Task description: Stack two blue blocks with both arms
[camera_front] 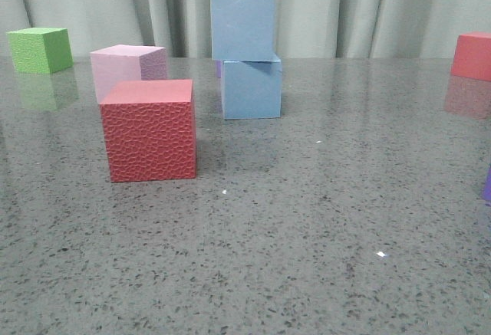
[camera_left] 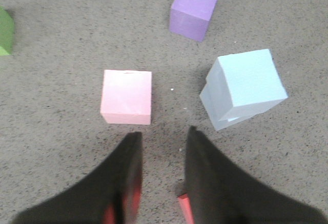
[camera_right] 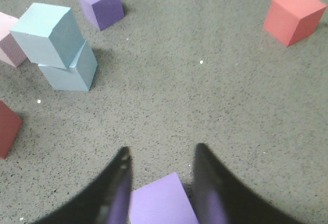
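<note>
The two blue blocks already stand one on the other towards the back of the table [camera_front: 307, 220]: the upper blue block [camera_front: 242, 26] rests on the lower blue block [camera_front: 252, 88], set a little to one side and turned slightly, so its edges do not line up; I judge the stacking done, and that is why both my arms hang clear above the table with nothing of the task in them; my left gripper [camera_left: 163, 139] has its fingers parted and nothing between them, hovering just short of the pink cube [camera_left: 126, 97] with the stack off to one side; my right gripper [camera_right: 160, 157] also has its fingers spread, and a light purple cube [camera_right: 161, 201] shows between them, but I cannot tell from this view whether the fingers touch it or merely hang above it, since its lower part is cut off by the frame; from the front neither of my arms shows at all; the red textured cube [camera_front: 149, 129] stands in front of the pink one and covers its lower half; the darker purple cube [camera_left: 193, 8] is almost wholly hidden behind the stack from the front, only a sliver showing; the green cube [camera_front: 41, 49] and a plain red cube [camera_front: 472, 56] sit well apart at the far edges, the latter clipped by the frame.
</note>
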Robot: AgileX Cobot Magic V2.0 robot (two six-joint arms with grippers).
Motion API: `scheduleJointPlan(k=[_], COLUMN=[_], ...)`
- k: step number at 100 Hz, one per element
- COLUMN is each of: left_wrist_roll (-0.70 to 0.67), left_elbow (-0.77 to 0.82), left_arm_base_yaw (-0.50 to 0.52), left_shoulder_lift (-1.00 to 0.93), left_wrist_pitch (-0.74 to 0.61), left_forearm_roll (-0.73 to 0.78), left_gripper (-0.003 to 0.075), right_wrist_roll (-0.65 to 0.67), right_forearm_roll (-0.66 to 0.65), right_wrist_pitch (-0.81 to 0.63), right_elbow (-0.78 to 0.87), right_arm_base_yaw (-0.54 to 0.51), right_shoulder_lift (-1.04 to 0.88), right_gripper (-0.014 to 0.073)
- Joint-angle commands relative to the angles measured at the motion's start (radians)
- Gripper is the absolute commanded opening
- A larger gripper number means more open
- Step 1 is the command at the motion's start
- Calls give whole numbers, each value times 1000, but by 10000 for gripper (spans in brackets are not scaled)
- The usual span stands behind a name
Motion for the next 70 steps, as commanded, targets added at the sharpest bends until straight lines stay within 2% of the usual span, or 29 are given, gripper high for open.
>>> scheduleJointPlan(k=[1, 8, 13, 47, 70], left_wrist_roll=[1, 1, 1, 1, 1], left_elbow=[57, 132, 185, 587, 849], left_arm_base_yaw=[-10, -10, -10, -10, -10], left_shoulder_lift=[-102, -155, -190, -439, -630], left_wrist_pitch=[-123, -186, -235, -511, -704], left_forearm_roll=[38, 46, 46, 63, 81], left_gripper=[68, -10, -18, -19, -19], right_wrist_roll=[-1, -1, -1, -1, -1], right_forearm_roll=[-48, -48, -49, -74, -86], right_wrist_pitch=[-81, -94, -102, -223, -252], right_elbow=[1, 31, 54, 234, 354], right_arm_base_yaw=[-8, -8, -8, -8, -8], right_shoulder_lift=[-42, -77, -104, -305, -427], right_gripper=[87, -15, -76, -66, -66])
